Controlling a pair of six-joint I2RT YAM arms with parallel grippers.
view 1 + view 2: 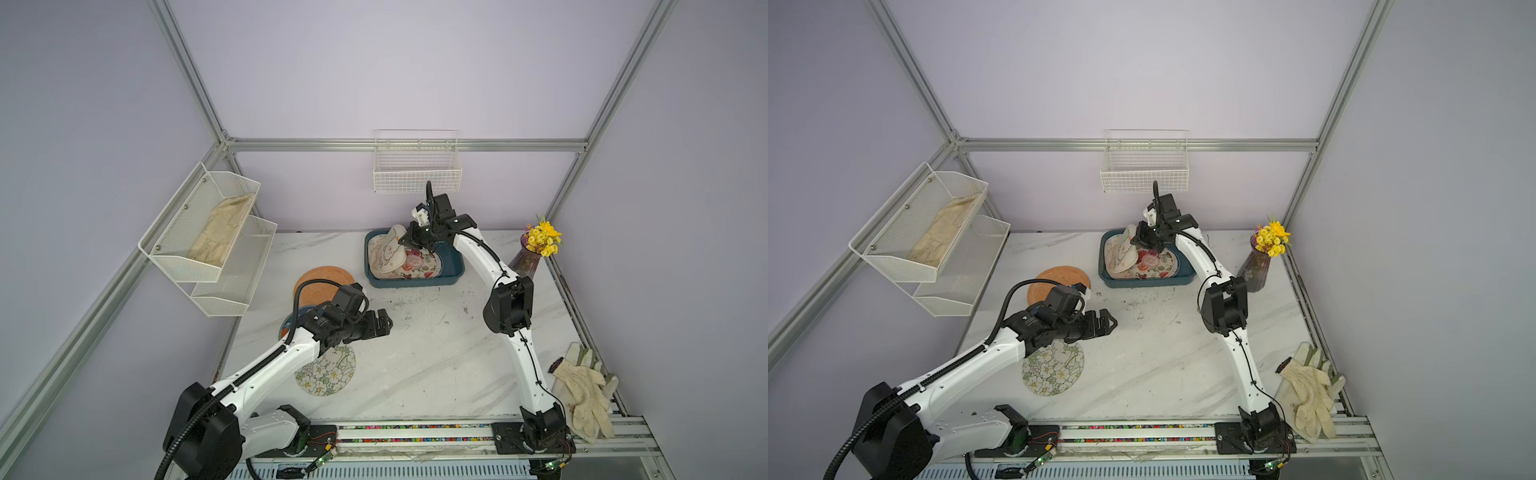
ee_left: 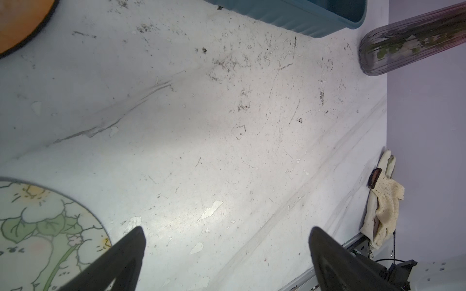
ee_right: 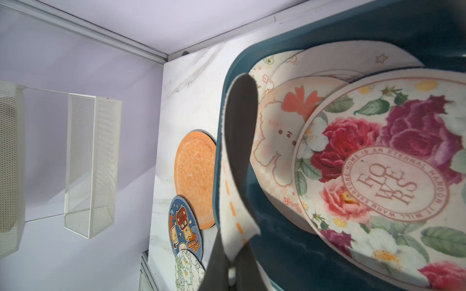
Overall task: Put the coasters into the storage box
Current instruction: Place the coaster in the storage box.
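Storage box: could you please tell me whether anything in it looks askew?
Yes. One cream coaster stands on edge over the storage box, curled and pinched in the right claw, while the floral coaster beside it lies nearly flat.

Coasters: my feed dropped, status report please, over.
Left gripper open, empty. Right gripper shut on cream orange-dashed round coaster, over dark teal plastic storage box. Orange coaster, navy coaster, green floral coaster on table. Nothing blocking.

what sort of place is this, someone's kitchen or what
Probably a robot test cell, not a home: bare aluminium frame, left arm and right arm bolted to a front rail, staged props like a vase.
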